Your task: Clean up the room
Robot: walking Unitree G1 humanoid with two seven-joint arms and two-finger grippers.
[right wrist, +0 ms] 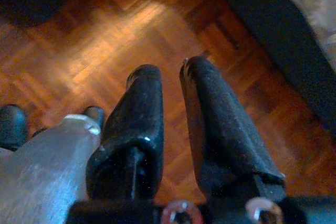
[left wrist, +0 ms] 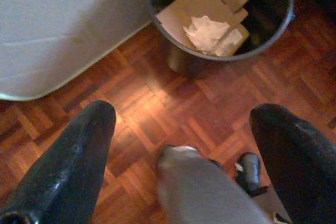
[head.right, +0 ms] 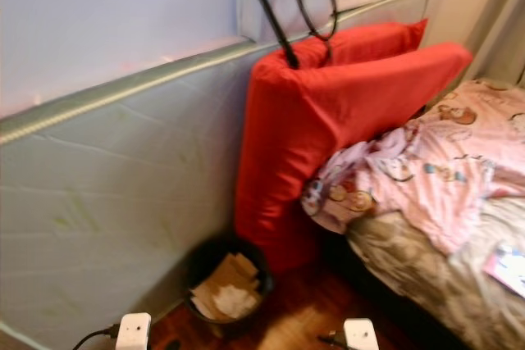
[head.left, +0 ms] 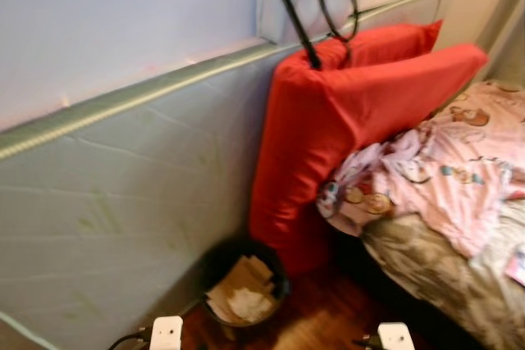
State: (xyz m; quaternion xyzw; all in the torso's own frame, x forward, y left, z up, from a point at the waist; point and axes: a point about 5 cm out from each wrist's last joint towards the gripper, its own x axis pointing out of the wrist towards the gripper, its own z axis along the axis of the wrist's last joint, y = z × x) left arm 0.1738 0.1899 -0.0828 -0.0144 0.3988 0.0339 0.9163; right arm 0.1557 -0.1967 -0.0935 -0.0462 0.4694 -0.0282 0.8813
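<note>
bed (head.left: 459,276) at three o'clock under a pink quilt (head.left: 447,174), red cushion (head.left: 344,120) at twelve, bin (head.left: 244,284) of paper at six. left gripper (left wrist: 184,145) spread wide, right gripper (right wrist: 170,129) nearly pressed together, both empty. best to square up before reaching.

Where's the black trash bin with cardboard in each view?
Left eye view: round black trash bin at bottom centre, on the floor against the red cushion's foot.
Right eye view: same bin, bottom, slightly left of centre.
Left wrist view: bin beyond the open left gripper.
Right wrist view: cannot tell; only a dark blur at one corner.
Shared landmark: reddish wooden parquet floor.
</note>
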